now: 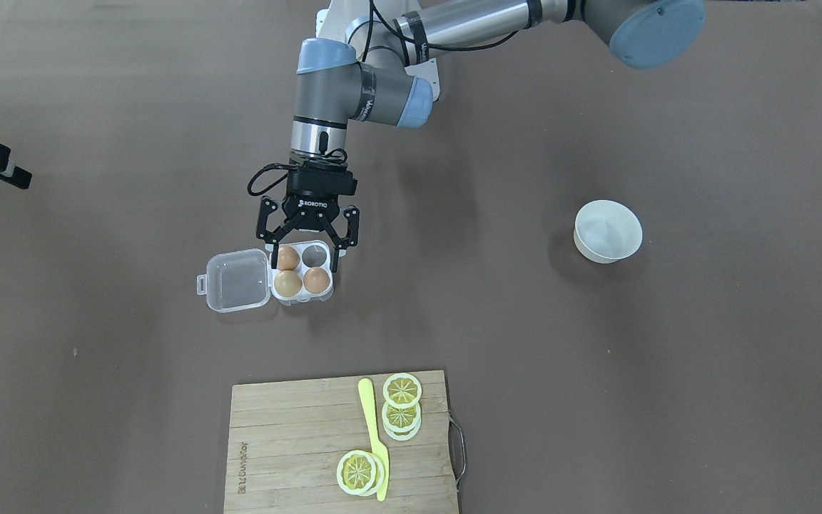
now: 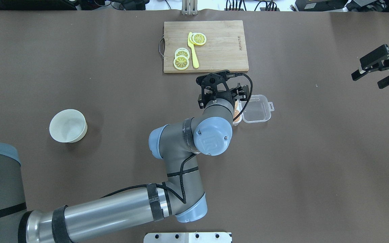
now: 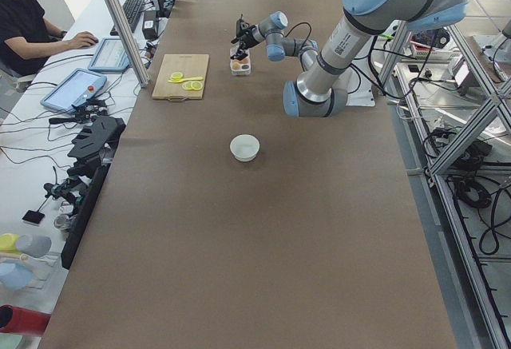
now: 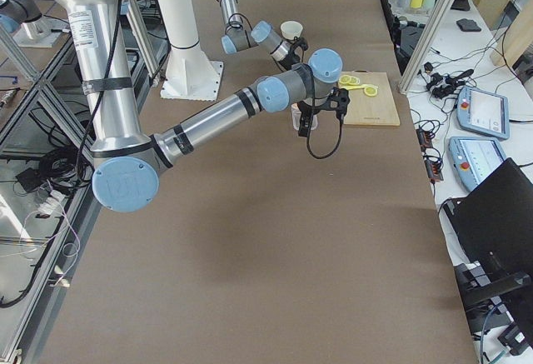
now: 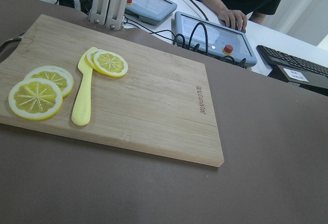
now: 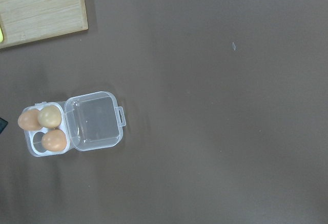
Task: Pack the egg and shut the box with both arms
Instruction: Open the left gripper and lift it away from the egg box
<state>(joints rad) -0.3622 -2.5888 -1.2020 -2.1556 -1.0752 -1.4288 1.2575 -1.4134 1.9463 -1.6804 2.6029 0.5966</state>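
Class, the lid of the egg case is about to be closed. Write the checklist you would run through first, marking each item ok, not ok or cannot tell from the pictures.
1. Eggs seated: three eggs sit in cells of the box, and one cell is empty. ok
2. Lid ready: the lid lies open flat beside the cells with nothing in it. ok
3. Latch tab unobstructed. ok
4. Lid's path clear: the left gripper, open, hangs over the cells. not ok
5. Left gripper apart from the eggs: one finger is very near an egg. cannot tell
6. Right gripper placed to help: open, but far from the box. not ok
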